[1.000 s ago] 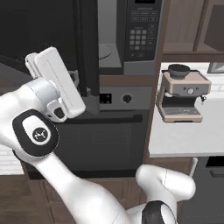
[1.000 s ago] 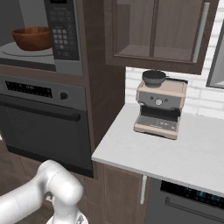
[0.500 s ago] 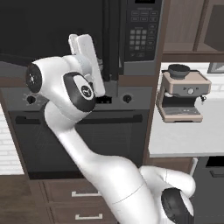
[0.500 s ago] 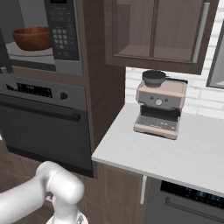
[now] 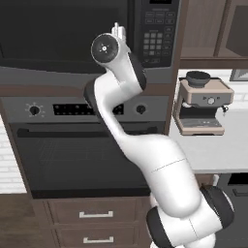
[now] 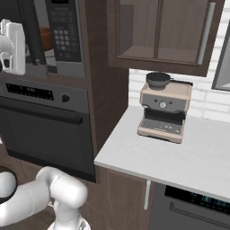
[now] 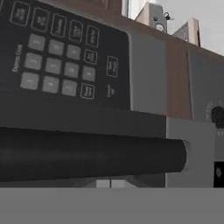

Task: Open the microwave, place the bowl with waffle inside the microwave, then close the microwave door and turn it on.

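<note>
In the left base view the oven (image 5: 72, 145) is sitting at about 8 o'clock, and above it, toward 11 o'clock, the microwave door (image 5: 63, 29) is lying flat and dark across the microwave (image 5: 92, 34), so it is looking shut or nearly shut there. Moving right, the white arm is reaching up with its hand (image 5: 116, 34) pressing near the door's right edge, just beside the keypad (image 5: 155, 36) at 12 o'clock; the hand view is showing that keypad (image 7: 57, 61) close up, with a dark bar (image 7: 87, 157) crossing below it. Whether the fingers are apart or together I cannot tell, since the hand is hiding them. In the right base view, at 10 o'clock, an orange-brown patch that is likely the bowl with waffle (image 6: 46, 38) is showing inside the microwave behind the hand, so placing seems done. Further right, the coffee machine (image 5: 201, 104) is standing on the bench (image 5: 213, 150) at 3 o'clock. What is probably remaining is fully latching the door and pressing start.
</note>
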